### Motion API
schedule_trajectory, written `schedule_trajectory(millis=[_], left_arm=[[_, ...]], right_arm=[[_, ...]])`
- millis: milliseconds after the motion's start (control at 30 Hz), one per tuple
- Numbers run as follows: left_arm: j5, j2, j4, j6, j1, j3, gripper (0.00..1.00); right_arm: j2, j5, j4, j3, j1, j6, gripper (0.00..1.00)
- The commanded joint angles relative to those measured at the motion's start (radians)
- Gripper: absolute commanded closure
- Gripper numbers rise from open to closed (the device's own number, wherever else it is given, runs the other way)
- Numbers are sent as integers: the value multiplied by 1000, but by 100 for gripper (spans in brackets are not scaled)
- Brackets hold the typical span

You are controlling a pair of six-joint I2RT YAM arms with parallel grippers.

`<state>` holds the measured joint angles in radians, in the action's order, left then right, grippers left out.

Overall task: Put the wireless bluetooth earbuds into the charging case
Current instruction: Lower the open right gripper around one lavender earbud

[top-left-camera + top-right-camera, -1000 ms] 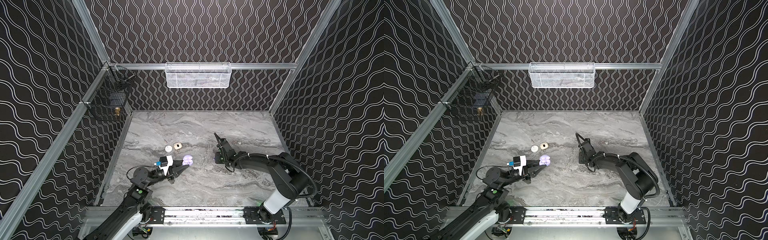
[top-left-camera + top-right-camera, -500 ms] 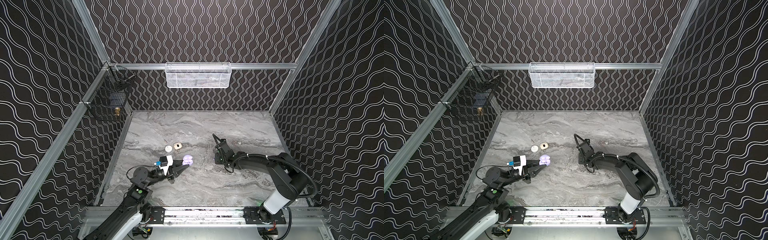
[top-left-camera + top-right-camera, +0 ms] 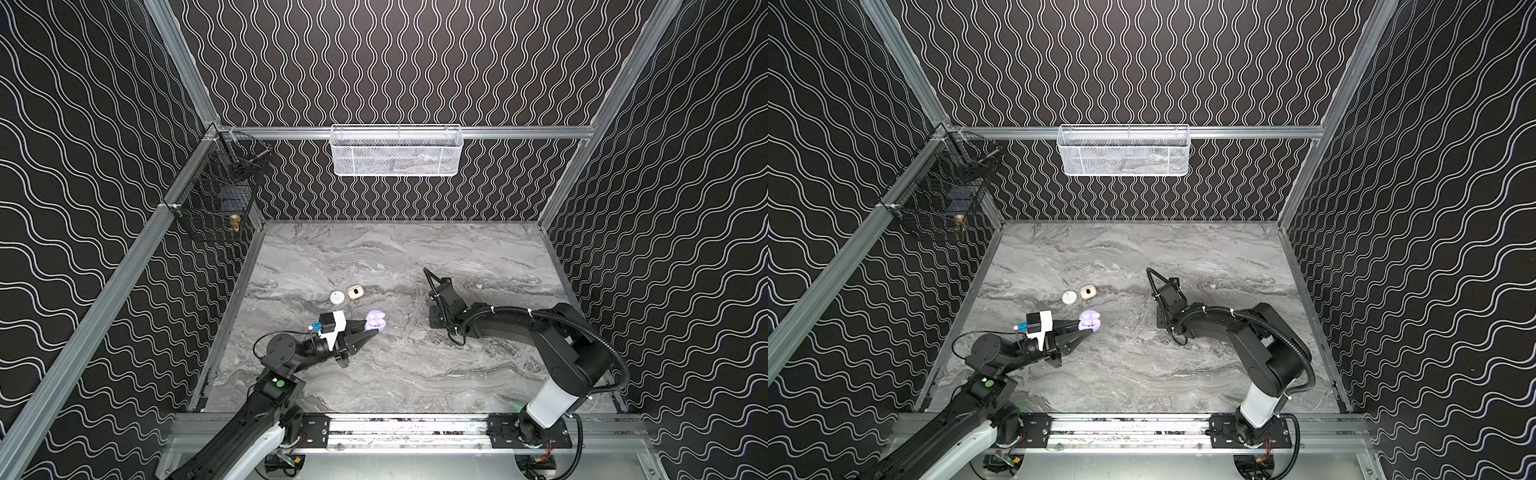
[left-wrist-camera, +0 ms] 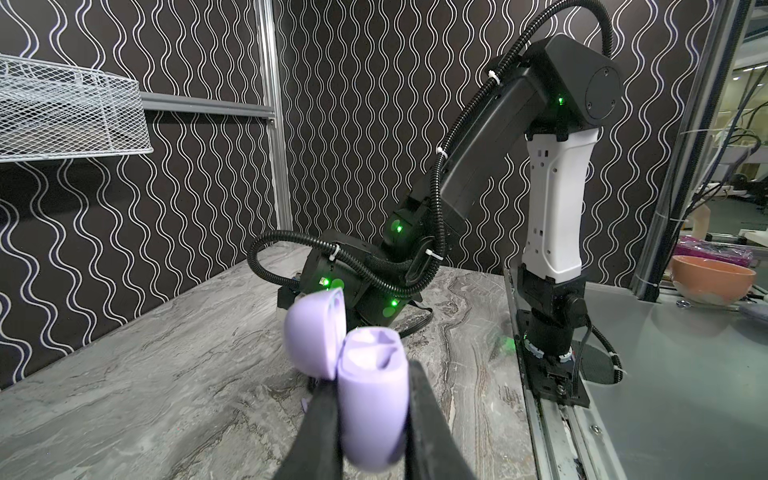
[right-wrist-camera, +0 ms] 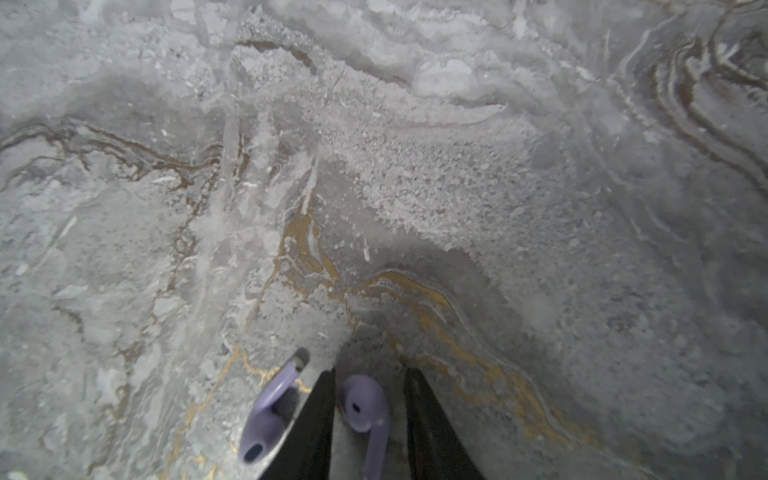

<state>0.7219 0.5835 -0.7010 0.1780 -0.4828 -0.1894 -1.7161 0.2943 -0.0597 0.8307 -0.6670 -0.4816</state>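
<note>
My left gripper (image 4: 370,380) is shut on the body of a lavender charging case (image 4: 372,399), held well above the table with its lid (image 4: 313,332) hinged open. In both top views the case (image 3: 375,321) (image 3: 1090,321) shows at that gripper's tips. My right gripper (image 5: 370,374) points down at the marble table (image 5: 415,166), right of centre (image 3: 434,322). Its fingers straddle one lavender earbud (image 5: 365,405); one finger touches it and a gap remains at the other. A second lavender earbud (image 5: 270,409) lies just outside the jaws.
A round white case (image 3: 337,297) and a beige case (image 3: 355,291) sit on the table just behind the left gripper. A white mesh basket (image 3: 395,151) hangs on the back wall. A black wire basket (image 3: 216,203) hangs at the left rail.
My right gripper's jaws have narrowed. The left arm and the case have not moved.
</note>
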Motion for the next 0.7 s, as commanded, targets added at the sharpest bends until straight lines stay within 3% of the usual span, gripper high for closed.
schedule_trajectory(millis=[0, 333, 667], left_arm=[[12, 1, -20, -6, 0, -8, 100], [13, 4, -22, -6, 0, -8, 100], [13, 7, -25, -5, 0, -7, 100]], right_arm=[[-11, 7, -23, 11, -7, -12, 72], [-6, 34, -38, 15, -19, -19, 79], [104, 73, -47, -14, -33, -36, 85]])
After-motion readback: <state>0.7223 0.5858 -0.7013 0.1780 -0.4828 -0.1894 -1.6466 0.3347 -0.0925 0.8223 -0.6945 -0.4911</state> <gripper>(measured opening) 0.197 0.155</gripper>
